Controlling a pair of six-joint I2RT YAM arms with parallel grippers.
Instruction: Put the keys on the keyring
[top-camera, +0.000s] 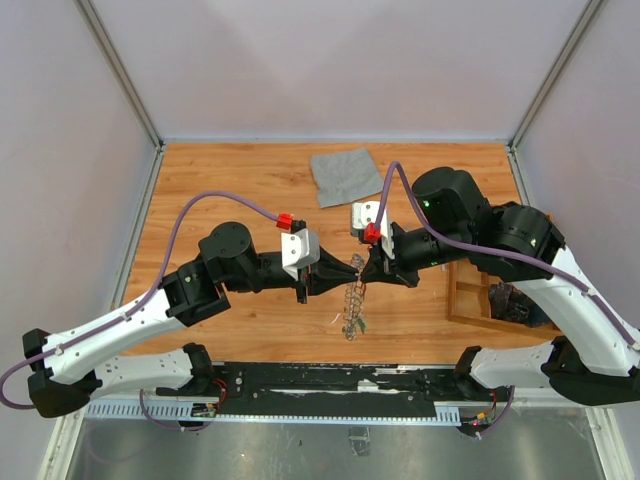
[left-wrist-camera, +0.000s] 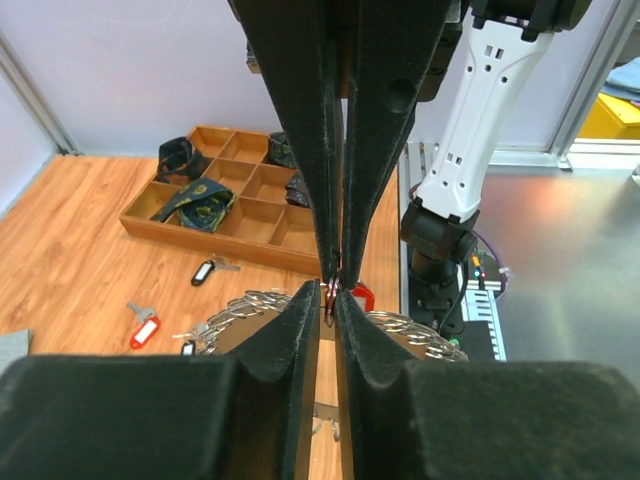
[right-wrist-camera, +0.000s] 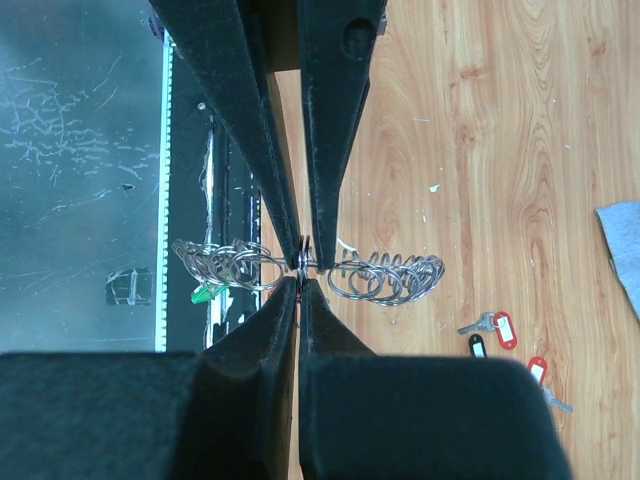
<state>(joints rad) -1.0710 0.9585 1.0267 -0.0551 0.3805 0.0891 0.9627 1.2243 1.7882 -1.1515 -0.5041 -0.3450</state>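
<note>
The left gripper (left-wrist-camera: 329, 292) had its jaws almost together at the keyring (left-wrist-camera: 250, 305), grip unclear; the right gripper (right-wrist-camera: 299, 283) clamped it. Uneven pulling could twist it free.

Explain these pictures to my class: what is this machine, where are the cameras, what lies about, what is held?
Two robot arms, bolted at the edge of a table, each end in a two-finger pincer. One picture looks down from above; the others come from wrist cameras. The right pincer is clamped on the keyring, held above the table; the left pincer touches it, grip unclear. Tagged keys, a grey cloth and a wooden tray lie on the wood.
</note>
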